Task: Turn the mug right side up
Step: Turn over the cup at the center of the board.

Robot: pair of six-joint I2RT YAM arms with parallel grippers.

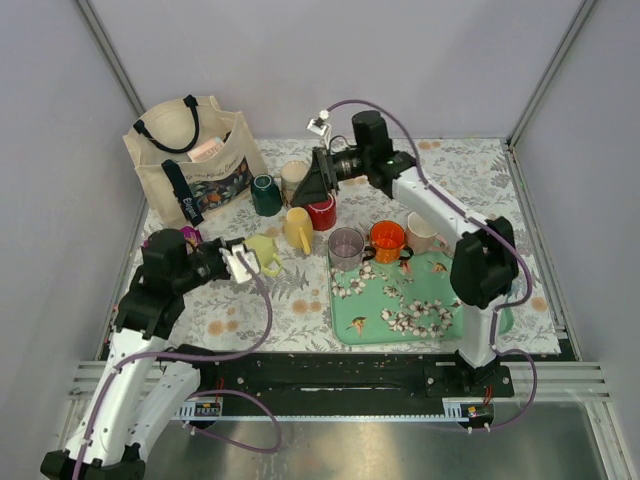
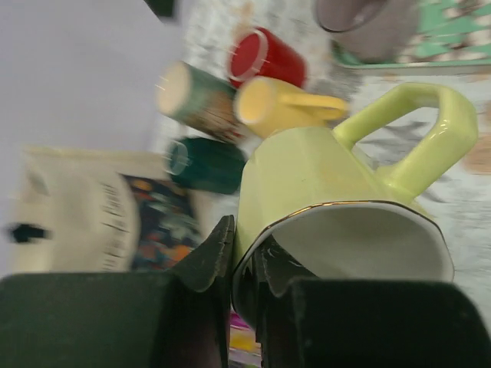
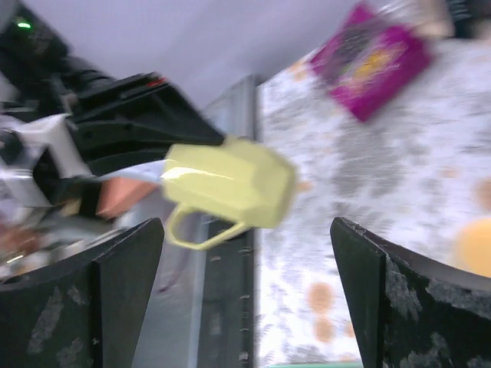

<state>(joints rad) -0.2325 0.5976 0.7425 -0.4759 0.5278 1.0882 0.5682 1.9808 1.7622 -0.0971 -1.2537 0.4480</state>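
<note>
Mug, lime-green, sits left of centre in the top view, opening turned toward left gripper. Only the left wrist view shows jaws clamped on its rim. Upper centre: right gripper, whose wrist view shows jaws wide apart and empty.

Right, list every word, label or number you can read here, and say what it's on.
Nothing reads clearly.
Tote bag: dark lettering on the cream panel, too blurred.
Magenta packet: yellow print, too blurred.
Base-rail stickers: too small.
Lime mug: no text visible.
</note>
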